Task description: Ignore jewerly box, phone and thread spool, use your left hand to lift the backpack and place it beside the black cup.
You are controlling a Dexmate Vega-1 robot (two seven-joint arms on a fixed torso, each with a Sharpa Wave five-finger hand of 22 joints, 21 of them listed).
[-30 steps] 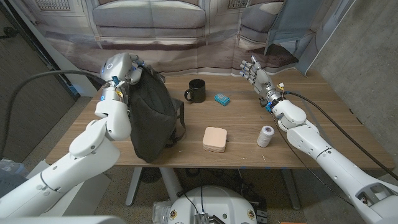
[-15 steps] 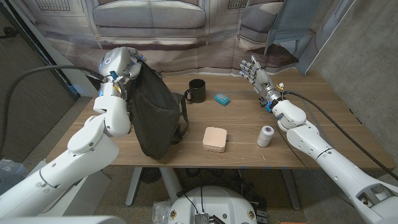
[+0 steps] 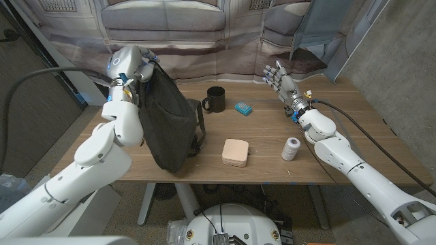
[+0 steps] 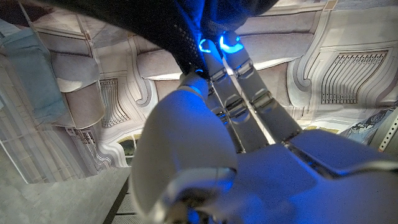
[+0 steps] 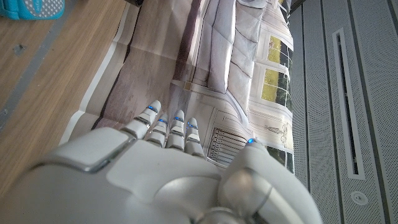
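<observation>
The left robot hand (image 3: pixel 139 68) grips the top of the black backpack (image 3: pixel 169 122) at the far left of the worktop (image 3: pixel 354 136); in the left wrist view its fingers (image 4: pixel 233 81) curl into dark fabric of the backpack (image 4: pixel 186 25). The bag hangs upright from that grip, its lower end at the near edge of the worktop; whether it touches the surface cannot be told. The black cup (image 3: pixel 215 99) stands just right of the bag, near its strap, far on the worktop. The right robot hand (image 3: pixel 279 78) is raised over the far right, fingers spread, holding nothing. A teal case (image 3: pixel 243 107), a beige jewelry box (image 3: pixel 236 152) and a white roll (image 3: pixel 291 148) lie right of the bag
</observation>
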